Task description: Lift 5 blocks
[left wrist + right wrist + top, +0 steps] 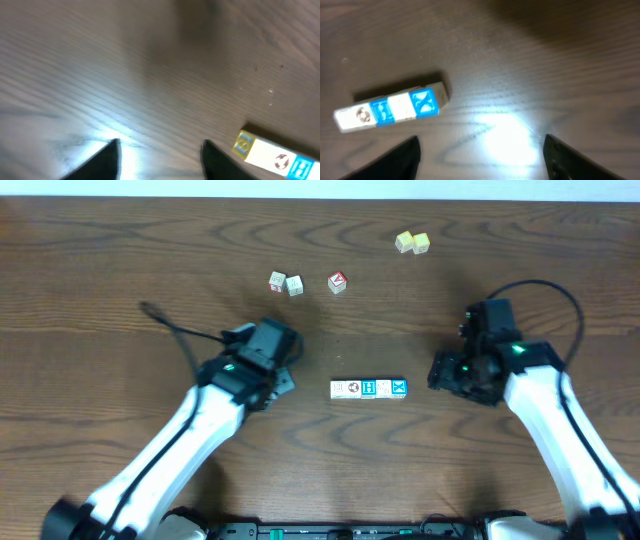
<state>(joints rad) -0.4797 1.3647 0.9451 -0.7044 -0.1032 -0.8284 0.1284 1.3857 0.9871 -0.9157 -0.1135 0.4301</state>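
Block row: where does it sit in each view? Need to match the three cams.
Overhead: the row of blocks lies near the centre, just below mid-height.
Left wrist: the row is in the bottom right corner, cut off by the frame edge.
Right wrist: the row is on the left at mid-height, fully in view.
Shared landmark: the red-ring face, right beside a blue face.

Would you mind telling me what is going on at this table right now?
Two robot arms flank a row of blocks lying edge to edge on the table. The left gripper is off the row's left end, the right gripper off its right end, both with fingers open and holding nothing. The row is not yet lifted. Other cubes lie farther back.
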